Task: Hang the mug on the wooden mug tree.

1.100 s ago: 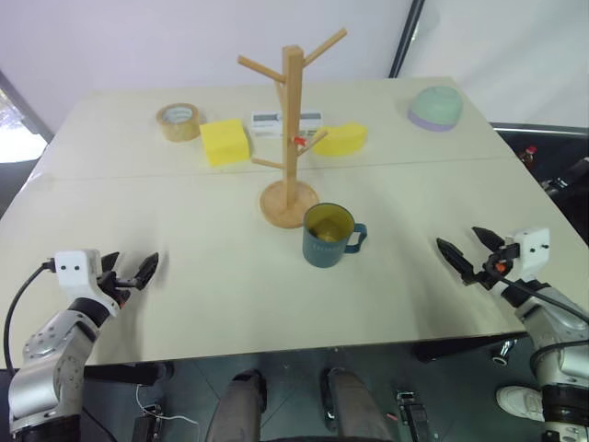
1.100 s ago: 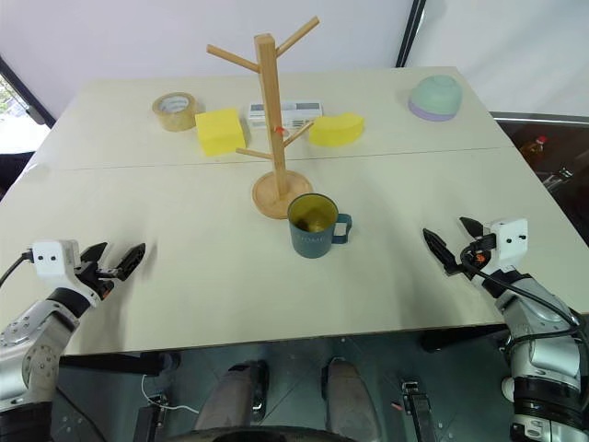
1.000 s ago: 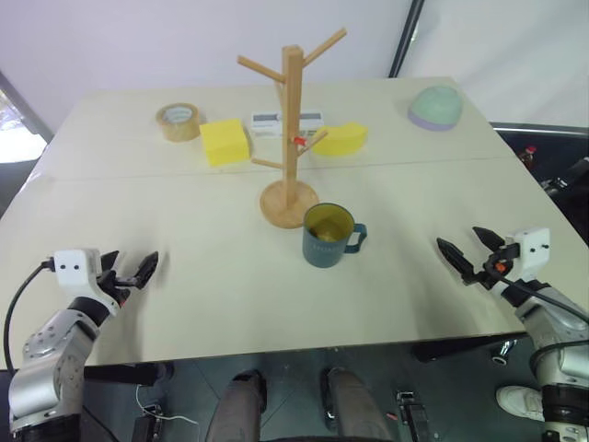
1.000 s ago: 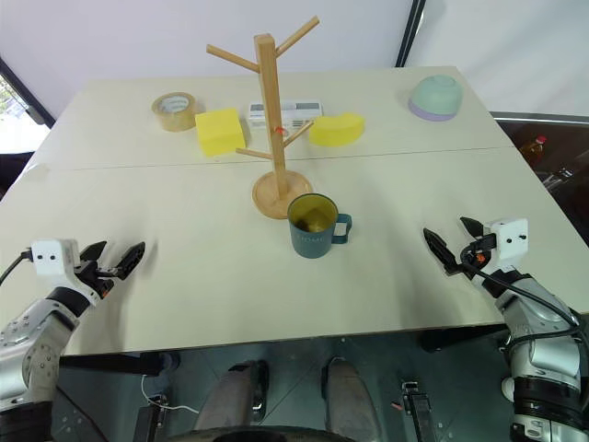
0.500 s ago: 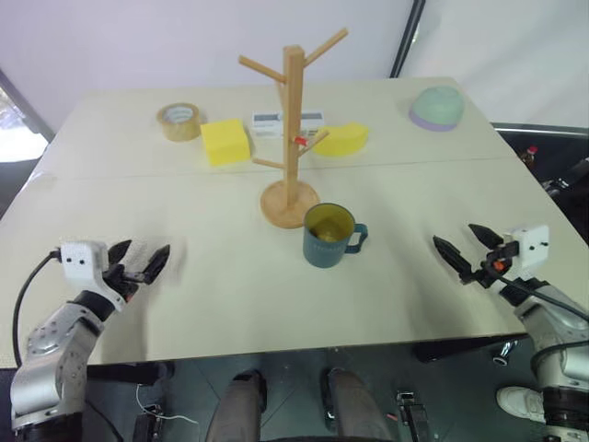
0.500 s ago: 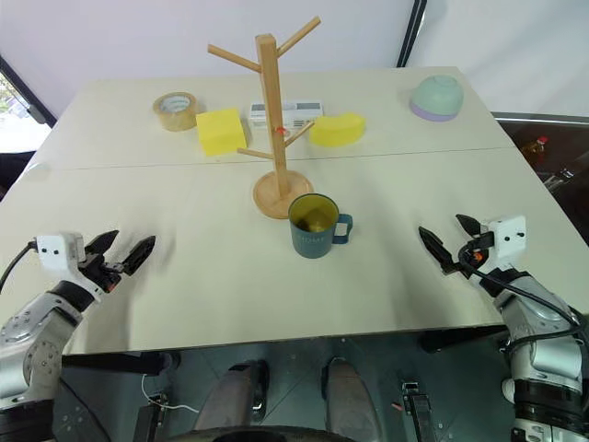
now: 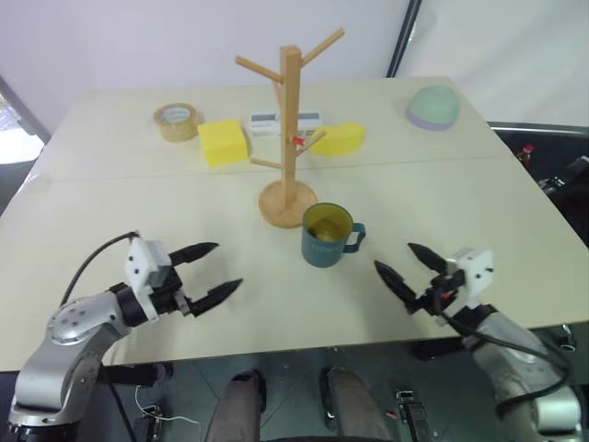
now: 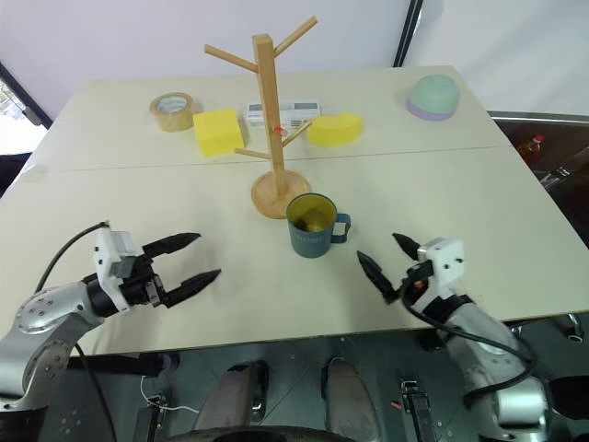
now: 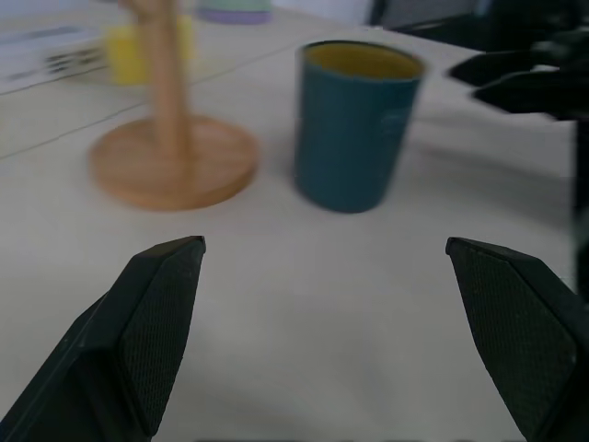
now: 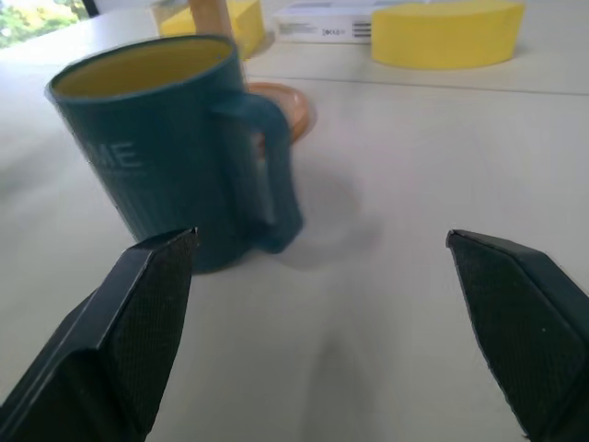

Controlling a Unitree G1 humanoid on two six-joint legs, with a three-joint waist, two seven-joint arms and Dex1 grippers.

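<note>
The dark teal mug point(image 7: 326, 237) with a yellow inside stands upright on the table, its loop handle point(image 7: 355, 238) turned to the right. Just behind it rises the wooden mug tree point(image 7: 290, 138), a round base, a tall post and angled pegs, one with a small red mark. My left gripper point(image 7: 208, 271) hovers open to the left of the mug, pointing toward it. My right gripper point(image 7: 403, 265) is open to the mug's right, facing the handle. In the right wrist view the mug point(image 10: 175, 152) is close ahead with its handle toward the gripper. Nothing is held.
At the back of the table point(image 7: 138, 212) lie a roll of tape point(image 7: 176, 120), a yellow block point(image 7: 225, 142), a white box point(image 7: 267, 121), a yellow sponge point(image 7: 340, 138) and a pale green-and-lilac bowl point(image 7: 434, 107) at the far right.
Both arms have swung inward toward the mug, the left from the table's left edge, the right from its right edge. Both grippers stay open. Mug and tree have not moved.
</note>
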